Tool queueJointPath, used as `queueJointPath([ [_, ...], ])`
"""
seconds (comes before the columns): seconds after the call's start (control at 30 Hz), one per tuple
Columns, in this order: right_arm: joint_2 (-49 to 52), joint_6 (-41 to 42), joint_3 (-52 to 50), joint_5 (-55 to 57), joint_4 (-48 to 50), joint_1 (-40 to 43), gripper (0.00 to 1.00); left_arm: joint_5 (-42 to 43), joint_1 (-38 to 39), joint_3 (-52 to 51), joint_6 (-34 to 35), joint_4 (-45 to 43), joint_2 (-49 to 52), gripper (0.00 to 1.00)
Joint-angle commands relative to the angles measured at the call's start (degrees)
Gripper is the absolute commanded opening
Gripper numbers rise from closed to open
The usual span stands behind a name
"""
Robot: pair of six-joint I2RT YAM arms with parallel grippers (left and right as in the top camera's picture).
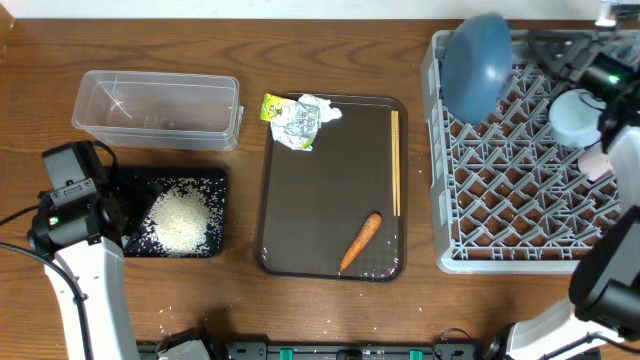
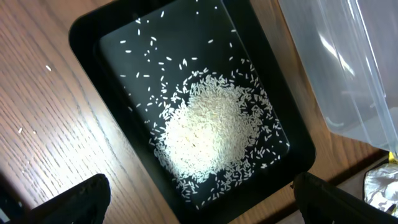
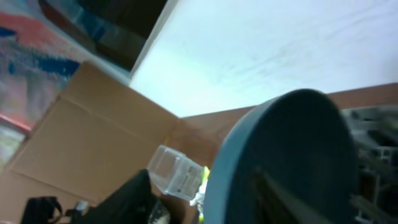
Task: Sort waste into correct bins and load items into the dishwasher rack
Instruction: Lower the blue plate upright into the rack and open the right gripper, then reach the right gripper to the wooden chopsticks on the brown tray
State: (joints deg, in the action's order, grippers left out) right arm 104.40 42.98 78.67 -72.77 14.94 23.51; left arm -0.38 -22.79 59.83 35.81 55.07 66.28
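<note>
The blue bowl (image 1: 475, 62) stands on edge at the back left corner of the grey dishwasher rack (image 1: 520, 215). My right gripper (image 1: 530, 50) is open astride its rim (image 3: 214, 180), and the left finger (image 3: 134, 199) is clear of the bowl. A light-blue cup (image 1: 575, 115) and a small pink cup (image 1: 597, 160) sit in the rack. White rice (image 2: 208, 127) is heaped in the black tray (image 1: 215, 185). My left gripper (image 2: 205, 205) hangs open over that tray's left end. The clear tub (image 1: 157, 108) holds nothing. Wrapper (image 1: 295, 120), chopsticks (image 1: 395, 160) and carrot (image 1: 360, 240) lie on the brown tray.
The brown serving tray (image 1: 320, 190) lies between the bins and the rack. A few stray rice grains (image 1: 200, 312) dot the wood in front of the black tray. The right arm (image 1: 610, 200) reaches across the rack's right side.
</note>
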Motion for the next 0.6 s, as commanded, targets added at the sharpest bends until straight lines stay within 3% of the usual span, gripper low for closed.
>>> queueJointPath([
  [0.0, -3.7, -0.6, 0.3, 0.3, -1.3, 2.7, 0.56, -0.3, -0.3, 1.0, 0.1, 0.0, 0.1, 0.96],
  [0.33, -12.5, -6.3, 0.3, 5.4, -11.7, 5.7, 0.76, -0.3, -0.3, 1.0, 0.1, 0.0, 0.1, 0.96],
  [0.43, -17.7, -11.2, 0.3, 12.9, -20.9, 5.5, 0.82, -0.3, -0.3, 1.0, 0.1, 0.0, 0.1, 0.96],
  [0.57, -25.7, -19.1, 0.4, 31.4, -37.0, 3.5, 0.89, -0.3, -0.3, 1.0, 0.1, 0.0, 0.1, 0.96],
])
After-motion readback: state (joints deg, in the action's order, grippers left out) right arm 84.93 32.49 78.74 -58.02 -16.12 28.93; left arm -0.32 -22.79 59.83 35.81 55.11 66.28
